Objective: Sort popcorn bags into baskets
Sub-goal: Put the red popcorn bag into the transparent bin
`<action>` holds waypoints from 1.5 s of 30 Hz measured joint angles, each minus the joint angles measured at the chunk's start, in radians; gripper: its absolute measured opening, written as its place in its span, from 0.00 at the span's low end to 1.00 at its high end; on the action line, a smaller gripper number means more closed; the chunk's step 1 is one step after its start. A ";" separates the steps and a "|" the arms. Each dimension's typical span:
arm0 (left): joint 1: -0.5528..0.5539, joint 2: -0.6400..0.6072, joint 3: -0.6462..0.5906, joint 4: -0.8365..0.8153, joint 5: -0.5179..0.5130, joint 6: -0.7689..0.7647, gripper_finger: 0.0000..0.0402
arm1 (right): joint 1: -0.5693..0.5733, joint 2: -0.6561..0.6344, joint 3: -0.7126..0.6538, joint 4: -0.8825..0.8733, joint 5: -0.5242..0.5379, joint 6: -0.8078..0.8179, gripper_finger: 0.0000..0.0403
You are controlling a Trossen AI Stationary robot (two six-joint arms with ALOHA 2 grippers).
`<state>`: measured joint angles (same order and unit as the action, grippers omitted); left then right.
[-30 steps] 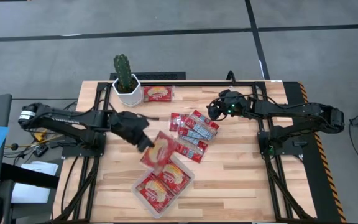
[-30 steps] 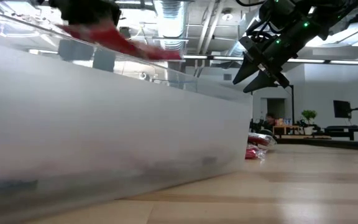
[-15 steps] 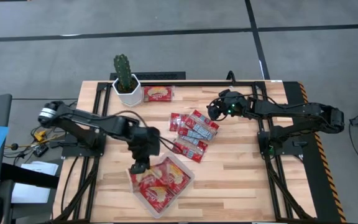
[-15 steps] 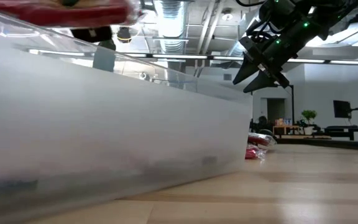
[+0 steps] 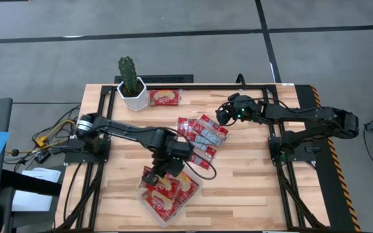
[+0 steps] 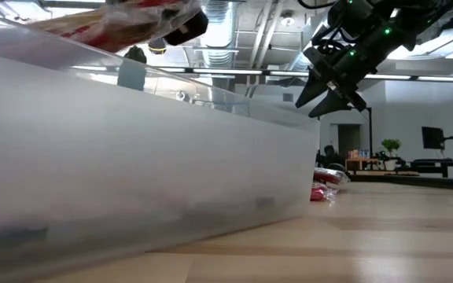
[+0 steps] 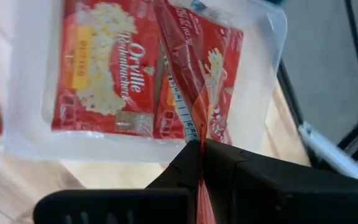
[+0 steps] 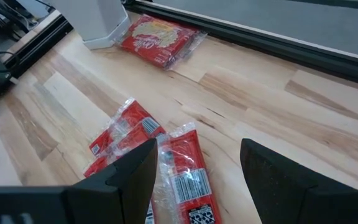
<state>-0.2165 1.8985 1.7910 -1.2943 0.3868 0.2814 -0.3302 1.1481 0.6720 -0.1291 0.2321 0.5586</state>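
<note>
The wooden table (image 5: 251,175) carries popcorn bags (image 5: 203,137), tray (image 5: 195,191), cactus pot (image 5: 133,97).

Cactus (image 5: 127,72) upright in white pot (image 5: 133,97), at far left corner of wooden surface (image 5: 251,175). Black frame rails (image 5: 283,188) on surface, right of pot. Grey floor (image 5: 186,45) beyond pot.

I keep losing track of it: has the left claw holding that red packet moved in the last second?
Yes. The left gripper, shut on a popcorn bag, has swung away from the cactus pot and now hangs over the clear tray.
</note>
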 joint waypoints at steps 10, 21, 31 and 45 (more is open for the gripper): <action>-0.058 0.117 0.111 -0.088 -0.004 0.178 0.00 | 0.000 0.000 0.000 -0.003 -0.026 -0.039 0.63; -0.099 0.117 0.106 -0.043 0.028 0.189 0.00 | 0.000 0.000 0.000 -0.004 -0.026 -0.039 0.63; -0.120 0.125 0.104 -0.011 0.081 0.235 0.00 | 0.000 0.000 0.000 -0.003 -0.026 -0.037 0.63; -0.115 0.133 0.100 0.035 0.102 0.261 0.00 | 0.000 0.000 0.000 -0.005 -0.026 -0.044 0.63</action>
<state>-0.3314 2.0312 1.8913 -1.2589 0.4885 0.5423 -0.3298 1.1481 0.6720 -0.1337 0.2058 0.5144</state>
